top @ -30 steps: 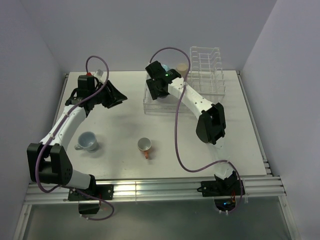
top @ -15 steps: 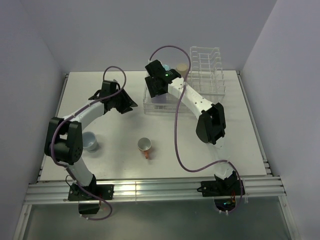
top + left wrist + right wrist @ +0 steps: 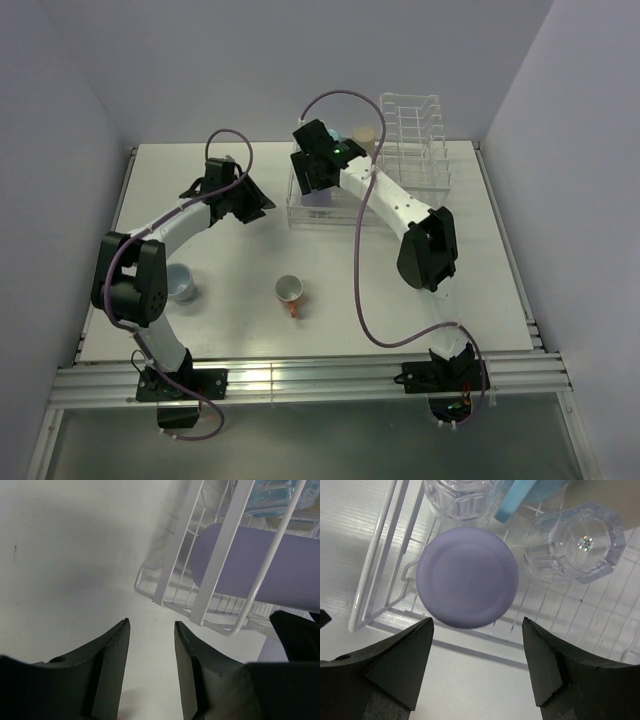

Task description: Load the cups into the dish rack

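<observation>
Overhead view: dish rack (image 3: pixel 412 140) at upper centre-right of the frame on the white table (image 3: pixel 420 290), with the tall divider section to the right and the low flat section to the left.

Right gripper (image 3: pixel 477 630): hangs over the left end of the low section, pointing down. Jaws spread, gripping nothing. In the right wrist view one finger shows at each lower corner, and the purple cup (image 3: pixel 466 584) sits below and between them, clear of both as far as I can tell. The cup is upside down with its flat base toward the camera, standing inside the rack near its left rim.

Same view, also in the rack:
- clear glass (image 3: pixel 575 545) at upper right, upside down, just beside the purple cup
- second clear glass (image 3: pixel 460 497) at the top edge, cut off by the frame
- light blue cup (image 3: pixel 520 495) between the two glasses, only partly visible

Overhead: tan cup (image 3: pixel 365 134) at the rack's back edge beside the dividers; cannot tell whether it stands inside.

Left gripper (image 3: pixel 150 645): low over bare table just left of the rack's corner. Jaws partly apart, only table surface between them.

Outside the rack, overhead: pale grey-blue mug (image 3: pixel 181 284) at lower left, partly hidden by the left arm (image 3: pixel 130 285). Orange-handled mug (image 3: pixel 289 291) is at lower centre, white inside facing up — well apart from the other mug.
</observation>
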Robot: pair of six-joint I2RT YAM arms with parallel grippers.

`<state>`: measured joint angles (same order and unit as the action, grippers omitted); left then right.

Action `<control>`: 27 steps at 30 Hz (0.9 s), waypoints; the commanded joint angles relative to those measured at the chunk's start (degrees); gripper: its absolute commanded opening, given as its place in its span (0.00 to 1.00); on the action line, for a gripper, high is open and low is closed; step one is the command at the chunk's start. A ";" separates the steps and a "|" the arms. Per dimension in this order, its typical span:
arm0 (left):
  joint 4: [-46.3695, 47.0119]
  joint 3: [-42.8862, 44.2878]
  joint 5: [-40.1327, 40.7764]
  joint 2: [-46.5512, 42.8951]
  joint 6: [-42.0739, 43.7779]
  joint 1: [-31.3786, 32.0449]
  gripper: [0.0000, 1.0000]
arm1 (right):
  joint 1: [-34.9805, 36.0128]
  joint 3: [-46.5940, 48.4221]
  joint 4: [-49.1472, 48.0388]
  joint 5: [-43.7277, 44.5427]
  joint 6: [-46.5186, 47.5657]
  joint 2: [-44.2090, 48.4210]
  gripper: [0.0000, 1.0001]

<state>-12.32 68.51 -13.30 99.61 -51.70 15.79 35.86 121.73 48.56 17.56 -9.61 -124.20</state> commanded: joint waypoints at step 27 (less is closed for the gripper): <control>-23.67 -0.92 32.00 -30.78 4.24 0.30 0.55 | 7.38 -34.89 -17.61 -5.52 -7.35 41.14 0.80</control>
<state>-26.22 66.54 7.09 75.68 -49.36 16.51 41.87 89.14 36.32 12.40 -14.72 -86.15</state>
